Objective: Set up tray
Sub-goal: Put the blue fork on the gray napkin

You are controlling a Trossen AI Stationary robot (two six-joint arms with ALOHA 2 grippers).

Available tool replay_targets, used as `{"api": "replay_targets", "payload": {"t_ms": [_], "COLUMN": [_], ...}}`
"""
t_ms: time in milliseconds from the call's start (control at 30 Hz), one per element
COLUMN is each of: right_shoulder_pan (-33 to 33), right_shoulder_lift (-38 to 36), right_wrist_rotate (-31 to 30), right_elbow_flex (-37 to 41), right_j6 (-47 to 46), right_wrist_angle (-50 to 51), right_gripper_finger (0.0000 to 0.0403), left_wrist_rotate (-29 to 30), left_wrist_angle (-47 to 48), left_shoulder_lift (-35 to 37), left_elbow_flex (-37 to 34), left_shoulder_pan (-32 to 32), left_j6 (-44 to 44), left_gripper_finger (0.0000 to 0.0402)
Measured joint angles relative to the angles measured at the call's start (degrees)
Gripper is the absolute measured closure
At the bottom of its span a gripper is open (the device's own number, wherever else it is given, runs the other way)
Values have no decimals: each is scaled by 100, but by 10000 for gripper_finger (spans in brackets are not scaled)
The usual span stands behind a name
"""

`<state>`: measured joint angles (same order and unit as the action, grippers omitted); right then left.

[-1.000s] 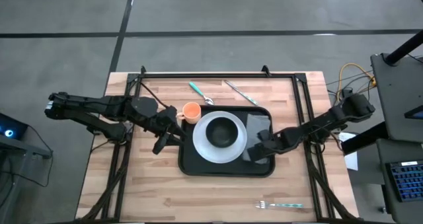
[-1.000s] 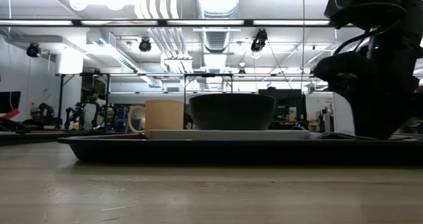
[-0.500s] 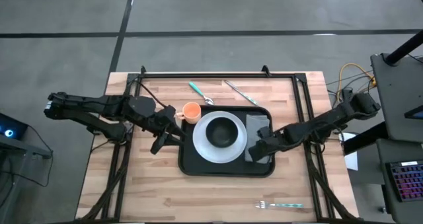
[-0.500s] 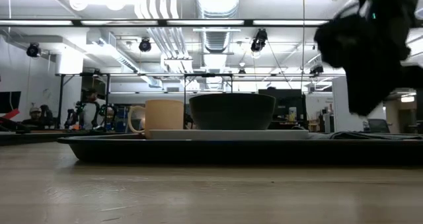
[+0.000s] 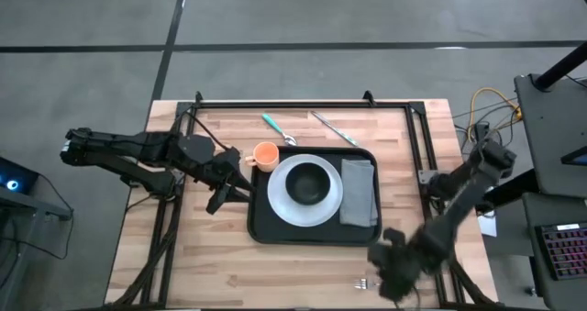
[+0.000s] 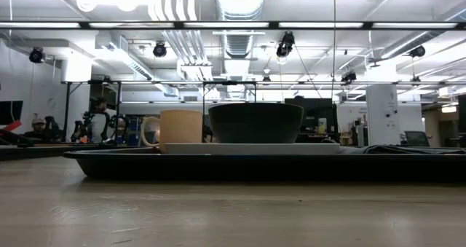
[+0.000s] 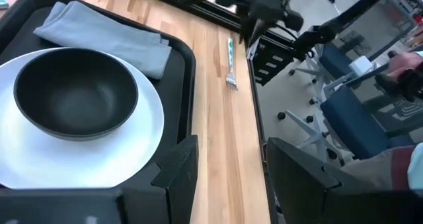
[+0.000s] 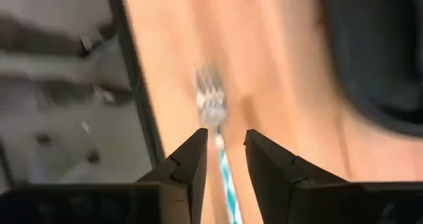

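Observation:
The black tray point(image 5: 314, 235) lies mid-table. On it a white plate point(image 5: 282, 208) carries a black bowl point(image 5: 306, 184), and a folded grey napkin point(image 5: 359, 192) lies flat on the tray's right part. An orange cup point(image 5: 265, 155) stands at the tray's far left corner. A teal-handled fork point(image 5: 362, 282) lies flat on the table near the near edge. My right gripper point(image 8: 225, 141) hovers open over the fork point(image 8: 211, 108), a finger on either side of its handle. My left gripper point(image 5: 225, 199) waits open just left of the tray point(image 7: 188, 59).
A teal-handled spoon point(image 5: 278, 127) and a knife point(image 5: 332, 127) lie on the table beyond the tray's far rim. A black frame runs along the table's far, left and right edges. Bare wood stretches between the tray and the near edge.
My right gripper has left the napkin on the tray and swung quickly toward the table's near edge, ending above the fork; it has gone out of the low view. The napkin stays flat on the tray. My left gripper has stayed where it was.

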<state>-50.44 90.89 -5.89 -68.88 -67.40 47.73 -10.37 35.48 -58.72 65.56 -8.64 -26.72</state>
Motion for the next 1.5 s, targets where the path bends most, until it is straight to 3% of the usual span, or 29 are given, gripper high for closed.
{"api": "replay_targets", "payload": {"t_ms": [167,367,667,1000,1267,1500], "right_shoulder_pan": [-494,-657,-670,-699,-558,-152], "right_shoulder_lift": [775,1438,2106,2569,2511,2016], "right_wrist_rotate": [-11,-10,-7,-4,-105,-892], "right_elbow_flex": [-428,-824,-1024,-960,-938,-1371], "right_j6": [-221,-146,337,590,584,-235], "right_wrist_angle": [649,546,606,546,591,1347], "right_gripper_finger": [266,229,218,258,382,391], "left_wrist_rotate": [161,796,791,778,778,788], "left_wrist_angle": [-1,176,177,180,200,298], "left_shoulder_lift": [0,0,0,0,0,-15], "left_elbow_flex": [0,-4,-5,-5,-5,-8], "left_shoulder_pan": [7,10,11,4,4,234], "left_j6": [0,-62,-246,-258,-249,288], "left_gripper_finger": [242,242,242,242,242,242]}}
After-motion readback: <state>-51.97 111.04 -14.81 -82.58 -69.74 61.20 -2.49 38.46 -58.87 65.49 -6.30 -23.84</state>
